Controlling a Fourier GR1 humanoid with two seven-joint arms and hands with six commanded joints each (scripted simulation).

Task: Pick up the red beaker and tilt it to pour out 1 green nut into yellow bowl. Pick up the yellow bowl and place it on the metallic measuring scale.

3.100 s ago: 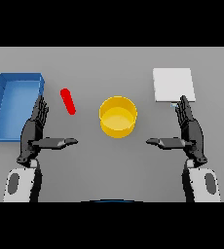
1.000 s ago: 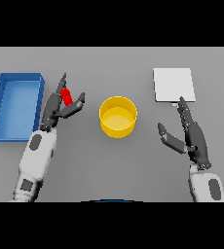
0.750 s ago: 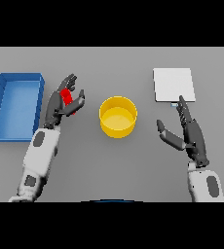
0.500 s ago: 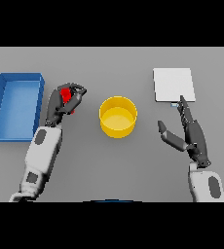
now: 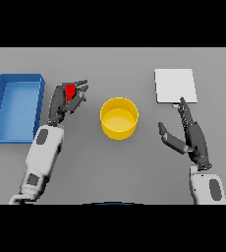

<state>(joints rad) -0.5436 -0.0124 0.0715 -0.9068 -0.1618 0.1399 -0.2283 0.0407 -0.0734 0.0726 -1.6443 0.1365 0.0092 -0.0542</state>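
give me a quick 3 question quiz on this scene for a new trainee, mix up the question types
1. True or false: the left robot hand has its fingers curled round the red beaker.
2. Multiple choice: what lies nearest the right robot hand? A) blue tray B) metallic measuring scale C) red beaker
3. Fill in: the yellow bowl stands on the ____, not on the scale.

Key:
1. True.
2. B; the fingertips reach up near the scale's lower edge.
3. Table; the bowl sits between the two hands, apart from the scale.
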